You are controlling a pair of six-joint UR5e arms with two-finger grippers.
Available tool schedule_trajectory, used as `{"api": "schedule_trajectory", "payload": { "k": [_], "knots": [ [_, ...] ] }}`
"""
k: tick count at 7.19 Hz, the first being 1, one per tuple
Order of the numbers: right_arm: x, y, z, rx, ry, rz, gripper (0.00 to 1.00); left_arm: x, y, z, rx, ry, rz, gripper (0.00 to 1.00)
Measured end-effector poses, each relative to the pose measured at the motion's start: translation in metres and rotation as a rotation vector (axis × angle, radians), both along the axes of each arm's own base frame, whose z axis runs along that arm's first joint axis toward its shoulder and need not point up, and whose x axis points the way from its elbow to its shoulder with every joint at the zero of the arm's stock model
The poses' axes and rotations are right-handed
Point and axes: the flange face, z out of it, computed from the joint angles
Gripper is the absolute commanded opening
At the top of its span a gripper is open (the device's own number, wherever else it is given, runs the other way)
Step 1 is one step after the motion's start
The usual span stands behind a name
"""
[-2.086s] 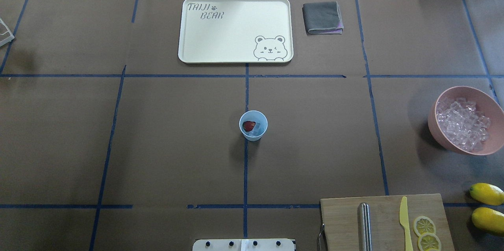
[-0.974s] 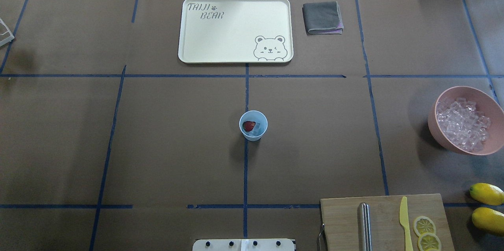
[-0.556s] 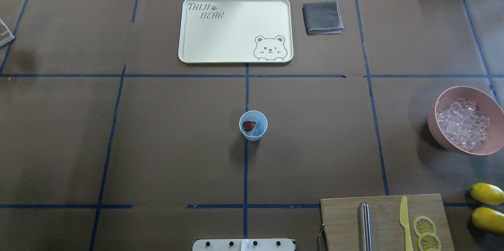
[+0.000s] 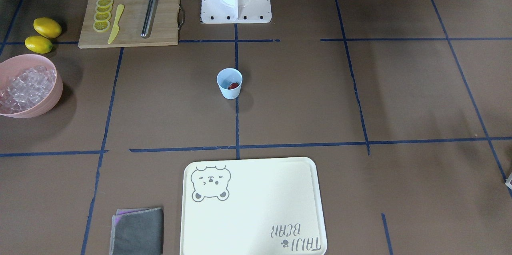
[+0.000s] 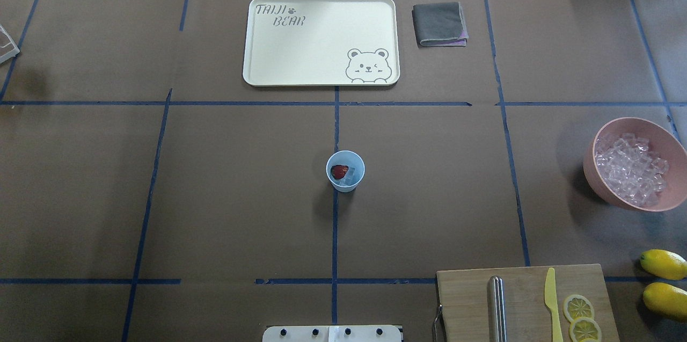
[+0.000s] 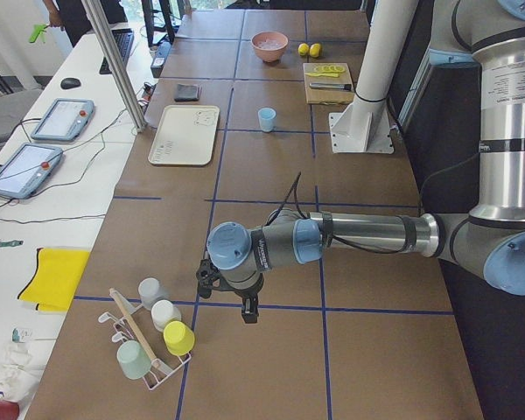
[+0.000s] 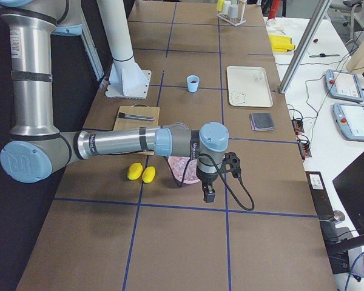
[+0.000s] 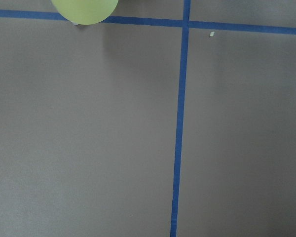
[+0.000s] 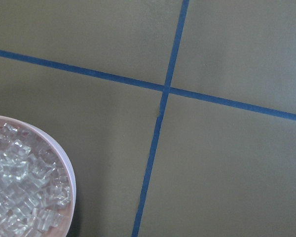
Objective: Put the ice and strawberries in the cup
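Left pincer: hangs low over the bench's left end, just beside a cup rack; seen only from the side, so I cannot tell whether it is spread or pressed together.
Cup rack: white wire, holding upturned cups, one of them yellow-green.
Tray: cream, with a bear drawing, on the bench's far side.
Cup: pale blue, upright, mid-bench on the centre tape line, well apart from both arms.
Strawberry: dark red, lying inside the cup against its left wall.
Cloth: grey, folded, just right of the tray.
Cutting board: wooden, at the near edge, carrying a metal rod, a yellow knife and lemon slices.
Bowl: pink, near the right end.
Ice: clear cubes heaped in the bowl; one clear piece lies in the cup, touching the strawberry.
Lemons: two whole ones, side by side, right of the board.
Right pincer: hangs over the bench just beside the bowl; cannot tell its state.
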Motion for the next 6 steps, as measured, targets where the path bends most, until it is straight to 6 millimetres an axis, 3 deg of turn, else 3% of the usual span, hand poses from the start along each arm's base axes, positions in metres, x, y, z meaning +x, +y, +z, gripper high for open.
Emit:
{"api": "schedule_trajectory", "payload": {
  "k": [3, 6],
  "knots": [
    [0.0, 0.002, -0.006, 0.011, -0.002, 0.002, 0.99, 0.0, -0.005, -0.01, 0.022, -0.002, 0.002, 1.0],
    [0.0, 0.002, -0.016, 0.029, -0.003, 0.003, 0.99, 0.0, -0.001, -0.007, 0.017, -0.001, 0.003, 1.0]
  ]
}}
